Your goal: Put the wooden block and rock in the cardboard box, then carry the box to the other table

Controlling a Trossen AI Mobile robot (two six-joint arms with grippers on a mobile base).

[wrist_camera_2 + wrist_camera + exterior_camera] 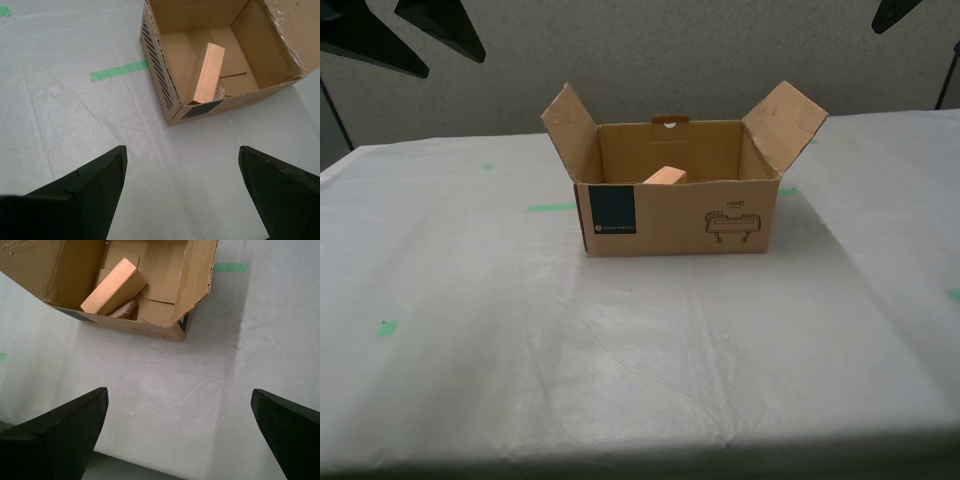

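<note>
My first gripper (180, 432) hung spread wide and empty above bare sheet, short of the cardboard box (675, 215); my second gripper (182, 187) was likewise spread and empty, off the box's other end. Inside the box the wooden block (114, 286) leaned tilted over the rock (125, 309). The box stood toward the table's (470, 330) far edge, with open wrinkled sheet and green tape marks (551, 207) all around.

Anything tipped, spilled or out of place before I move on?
Only one oddity: the wooden block sits tilted in the cardboard box, one end propped over the rock. Nothing spilled.
</note>
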